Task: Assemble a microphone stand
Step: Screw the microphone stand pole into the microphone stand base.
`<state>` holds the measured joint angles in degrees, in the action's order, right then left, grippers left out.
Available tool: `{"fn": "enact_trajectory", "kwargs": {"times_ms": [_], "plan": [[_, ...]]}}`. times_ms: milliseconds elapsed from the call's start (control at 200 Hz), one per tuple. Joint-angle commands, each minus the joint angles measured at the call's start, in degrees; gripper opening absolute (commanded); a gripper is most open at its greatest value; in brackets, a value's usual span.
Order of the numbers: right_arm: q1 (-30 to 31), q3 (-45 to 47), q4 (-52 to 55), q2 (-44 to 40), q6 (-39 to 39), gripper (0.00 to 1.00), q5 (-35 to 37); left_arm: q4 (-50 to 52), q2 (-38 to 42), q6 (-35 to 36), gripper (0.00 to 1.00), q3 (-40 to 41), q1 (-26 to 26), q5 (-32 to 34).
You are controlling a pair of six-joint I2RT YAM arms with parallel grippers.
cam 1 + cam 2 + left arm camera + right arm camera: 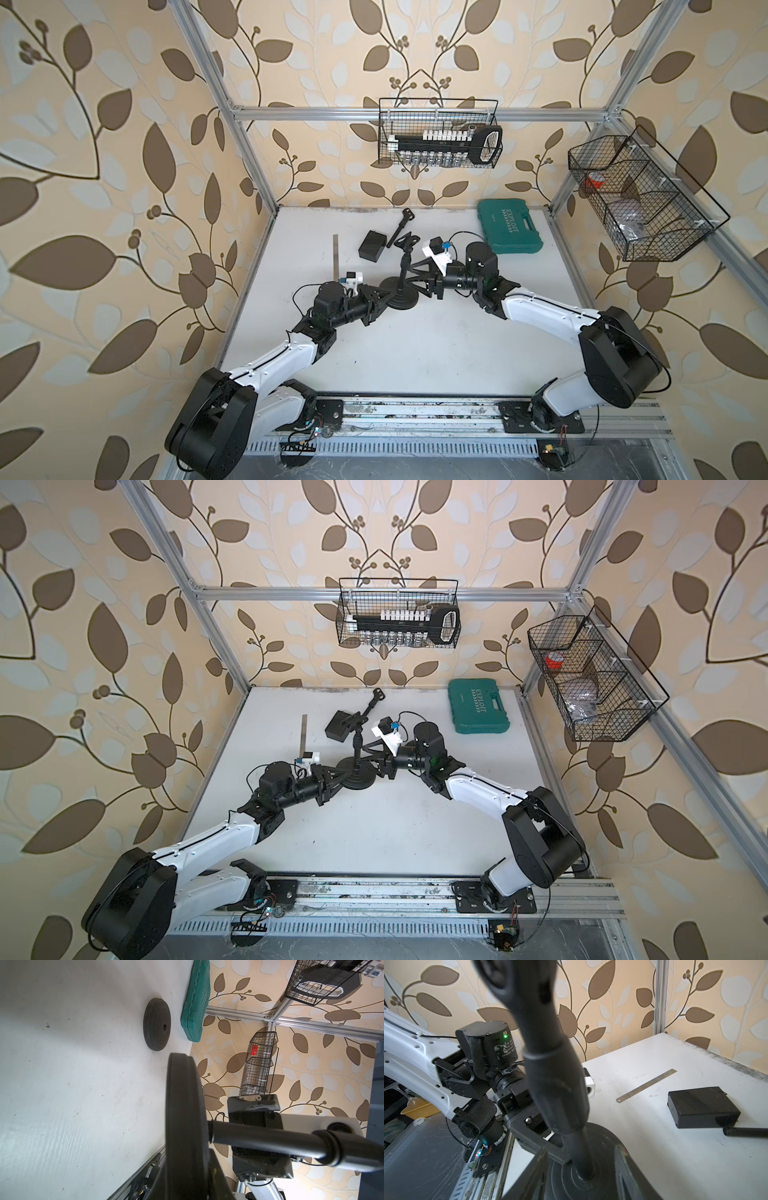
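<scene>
The microphone stand's round black base is held in the air above mid-table in both top views, with a black pole standing upright in its centre and a mic clip on top. My left gripper is shut on the base's rim; in the left wrist view the disc runs edge-on between its jaws. My right gripper is open, its fingers either side of the pole with gaps on both sides. The pole's thick sleeve fills the right wrist view.
Behind the stand lie a black box, a second black rod with a clip and a steel ruler. A teal tool case sits at the back right, with another black disc near it. Wire baskets hang on the frame.
</scene>
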<state>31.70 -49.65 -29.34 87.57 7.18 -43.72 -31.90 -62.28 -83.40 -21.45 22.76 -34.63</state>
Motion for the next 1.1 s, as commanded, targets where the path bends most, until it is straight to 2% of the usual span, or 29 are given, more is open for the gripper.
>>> {"fn": "enact_trajectory", "kwargs": {"times_ms": [0, 265, 490, 700, 940, 1035, 1095], "plan": [[-0.32, -1.04, -2.95, 1.32, 1.43, 0.51, -0.47, -2.98, 2.84, 2.61, 0.0, -3.33, -0.62, -2.68], [0.15, -1.28, -6.0, 2.99, 2.22, 0.42, -1.16, -2.23, 3.57, 3.05, 0.0, -3.51, -0.62, -2.85], [1.42, -1.0, -9.32, 4.29, 2.01, 0.39, -1.4, -4.44, 1.92, 1.25, 0.0, -3.88, -0.62, -4.36], [1.65, 0.05, -12.48, 4.88, 2.58, 0.27, -1.02, -6.62, 0.58, -0.7, 0.0, -3.64, -0.69, -5.36], [1.71, 1.44, -14.96, 5.12, 3.99, 0.09, 0.01, -8.19, 0.65, -1.06, 0.0, -2.99, -1.14, -5.03], [1.72, 2.39, -17.05, 5.63, 6.13, 0.0, 1.9, -9.61, 0.84, -1.24, 0.0, -2.72, -1.3, -4.84], [1.8, 3.59, -19.39, 5.77, 8.02, 0.0, 4.05, -10.3, 0.93, -1.22, 0.0, -2.62, -1.32, -4.83]]}}
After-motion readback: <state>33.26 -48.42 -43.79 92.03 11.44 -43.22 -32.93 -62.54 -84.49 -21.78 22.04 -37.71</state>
